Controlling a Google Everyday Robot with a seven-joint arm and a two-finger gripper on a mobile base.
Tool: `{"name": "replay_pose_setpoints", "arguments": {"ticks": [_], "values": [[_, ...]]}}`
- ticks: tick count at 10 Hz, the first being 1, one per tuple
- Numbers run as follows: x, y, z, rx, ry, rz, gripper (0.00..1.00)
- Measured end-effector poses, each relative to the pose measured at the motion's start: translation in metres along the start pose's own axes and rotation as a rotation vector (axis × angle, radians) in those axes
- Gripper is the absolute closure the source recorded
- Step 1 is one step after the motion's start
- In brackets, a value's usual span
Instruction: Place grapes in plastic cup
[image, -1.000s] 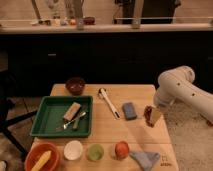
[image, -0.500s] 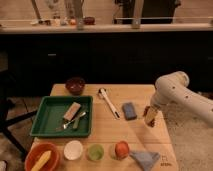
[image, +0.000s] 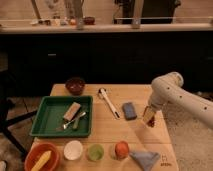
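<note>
Hand (image: 149, 118) over wooden table (image: 136, 136), dark cabinets (image: 100, 57)

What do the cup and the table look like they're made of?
Cup: probably plastic, since it looks translucent light green with a soft sheen. Table: apparently wood, with a pale tan, matte top. The gripper hangs near the table's right edge.

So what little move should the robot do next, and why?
Probably ease straight down and close on the grapes. The gripper hangs open at the right edge of the table, just above a small dark bunch that looks like the grapes. The plastic cup waits in the front row, well to the left.
</note>
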Motion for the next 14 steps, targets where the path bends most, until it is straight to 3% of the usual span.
{"name": "replay_pose_setpoints", "arguments": {"ticks": [3,4,8,14], "values": [[0.012,-0.009,-0.008,-0.006,-0.019,0.051,0.2],[0.024,-0.014,-0.003,-0.018,-0.009,0.085,0.2],[0.037,-0.023,0.024,-0.052,0.048,0.25,0.2],[0.026,-0.014,0.057,-0.095,0.104,0.295,0.2]]}}
